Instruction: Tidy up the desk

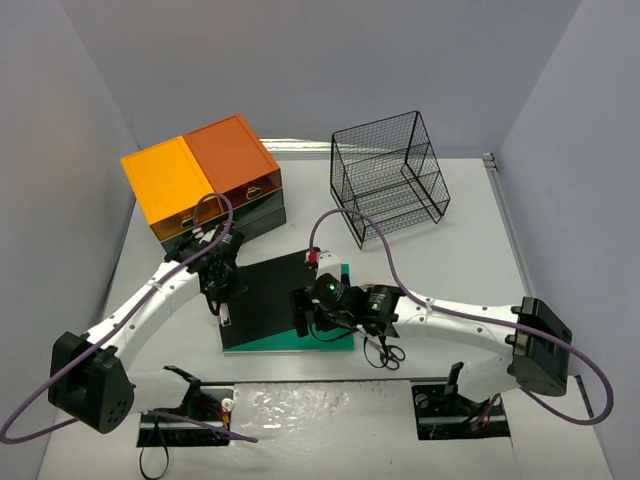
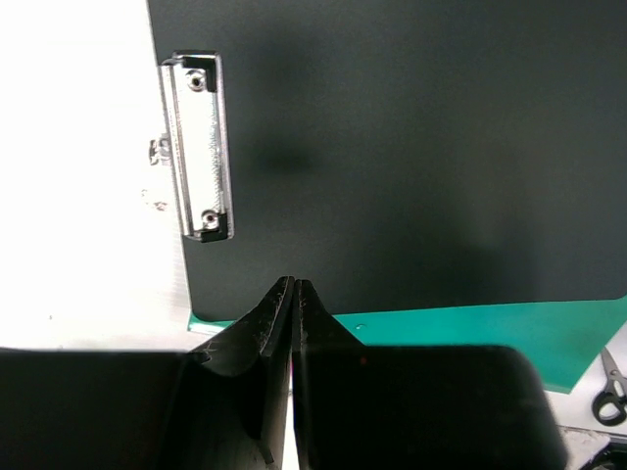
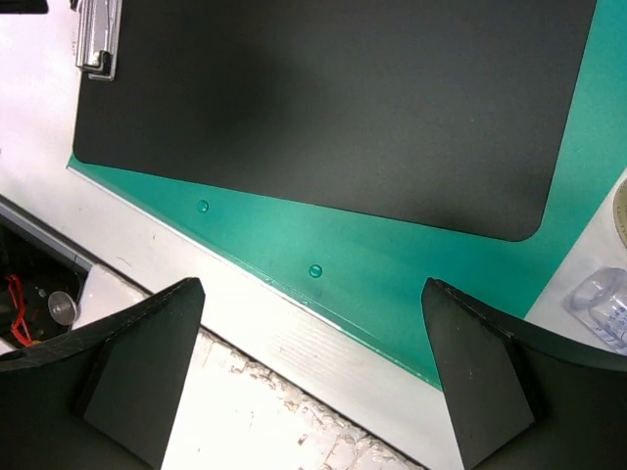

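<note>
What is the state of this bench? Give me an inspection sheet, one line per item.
Surface: desk white, scuffed near the arm bases.
Job's things: black clipboard lies flat on green board.
Clutter: scissors beside the board; drawer unit and wire basket at the far side.
Grippers: left gripper shut, empty, over the clipboard's edge; right gripper open, over the board's edge.
Cables: purple cables run along both arms in loose loops.
Surroundings: grey walls on three sides.

scissors [image 2: 613, 377] cut off by the frame edge.
</note>
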You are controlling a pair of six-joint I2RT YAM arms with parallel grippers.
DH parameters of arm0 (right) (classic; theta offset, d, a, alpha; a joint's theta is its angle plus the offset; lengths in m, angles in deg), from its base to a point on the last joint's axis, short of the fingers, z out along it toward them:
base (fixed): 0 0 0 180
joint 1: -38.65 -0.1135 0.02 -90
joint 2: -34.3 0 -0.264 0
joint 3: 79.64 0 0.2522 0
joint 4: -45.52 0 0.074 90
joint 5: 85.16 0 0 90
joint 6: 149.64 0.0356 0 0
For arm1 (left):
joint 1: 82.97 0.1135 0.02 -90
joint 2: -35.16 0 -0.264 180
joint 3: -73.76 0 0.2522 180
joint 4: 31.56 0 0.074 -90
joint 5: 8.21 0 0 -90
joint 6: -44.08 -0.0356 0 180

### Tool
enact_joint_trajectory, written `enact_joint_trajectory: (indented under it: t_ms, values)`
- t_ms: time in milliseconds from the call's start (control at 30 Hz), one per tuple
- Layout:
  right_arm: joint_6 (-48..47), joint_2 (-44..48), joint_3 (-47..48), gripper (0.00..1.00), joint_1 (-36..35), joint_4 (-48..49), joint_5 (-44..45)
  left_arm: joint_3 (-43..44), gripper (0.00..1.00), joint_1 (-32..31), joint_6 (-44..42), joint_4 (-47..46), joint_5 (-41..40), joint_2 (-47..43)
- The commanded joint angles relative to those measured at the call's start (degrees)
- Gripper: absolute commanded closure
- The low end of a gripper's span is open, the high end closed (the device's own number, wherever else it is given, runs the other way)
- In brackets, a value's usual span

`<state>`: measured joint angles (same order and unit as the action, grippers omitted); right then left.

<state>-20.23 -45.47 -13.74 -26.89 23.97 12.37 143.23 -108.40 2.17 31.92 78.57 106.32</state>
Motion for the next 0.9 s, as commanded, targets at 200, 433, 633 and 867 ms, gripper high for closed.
enact_joint_trajectory:
  t_ms: [200,433,633,867]
  values:
    - [0.5,-7.0,4.9,0.10,-1.6,2.8,6.0,-5.6,0.93,1.0,5.1,-3.8,-2.9,-1.6]
    - [0.1,-9.1,6.4,0.09,-0.5,3.0,9.0,-10.4,0.47,1.2,7.0,-6.8,-5.3,-6.1]
    - [-0.8,-9.5,5.6,0.09,4.1,3.9,7.4,-13.7,0.35,2.3,7.4,-7.3,-6.0,-9.3]
    - [-1.3,-10.0,2.9,0.09,9.1,7.1,3.1,-20.9,0.31,2.3,9.7,-12.5,-5.8,-14.4]
